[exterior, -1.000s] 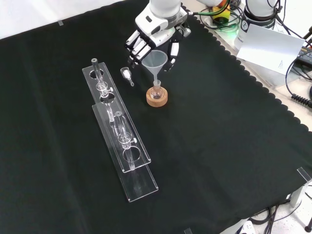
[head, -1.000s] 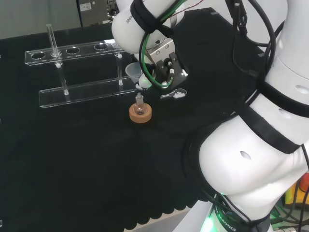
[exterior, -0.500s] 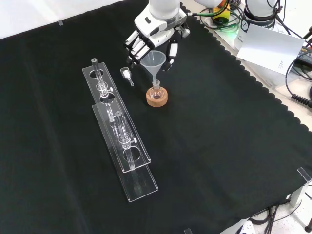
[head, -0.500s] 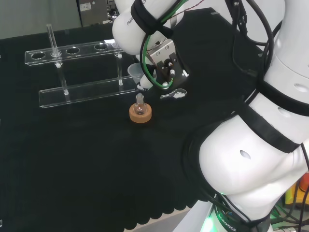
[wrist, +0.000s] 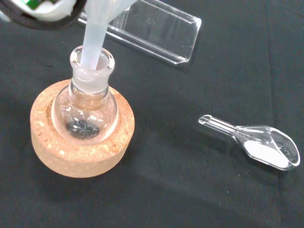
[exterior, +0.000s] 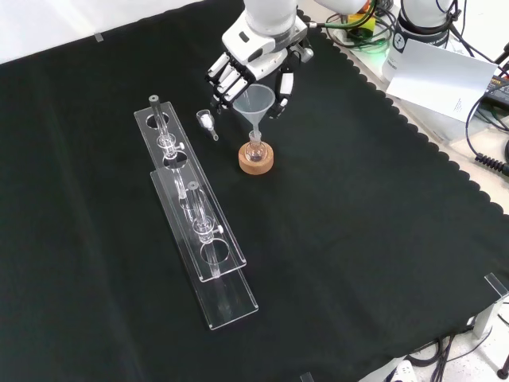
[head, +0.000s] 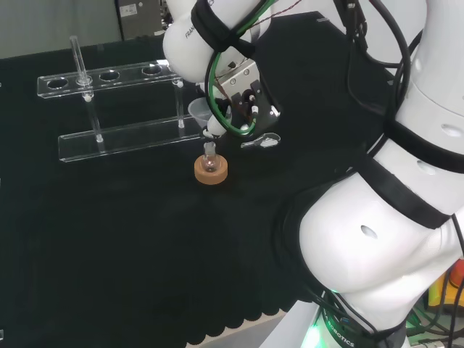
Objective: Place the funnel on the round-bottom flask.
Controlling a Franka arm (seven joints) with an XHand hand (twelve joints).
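A clear funnel [exterior: 254,101] stands with its stem in the neck of the small round-bottom flask [exterior: 255,148], which sits in a cork ring [exterior: 256,161]. The hand [exterior: 256,49] comes from above, with its fingers [exterior: 226,80] on one side of the funnel's cone and its thumb on the other, pinching it. In the wrist view the funnel's white stem [wrist: 92,40] enters the flask's mouth [wrist: 92,71], and the dark cloth shows through the flask's bottom. In the head view the funnel [head: 200,109] shows beside the hand [head: 243,101], above the flask [head: 210,156].
A clear scoop [exterior: 207,122] with white powder lies on the cloth left of the flask in the front view, and shows close in the wrist view as the scoop [wrist: 266,145]. A long clear tube rack [exterior: 195,208] with glass tubes stands further left.
The hand has shifted slightly to the right in the front view and the funnel has sunk a little, its stem deeper in the flask's neck. The flask, scoop and rack have not moved.
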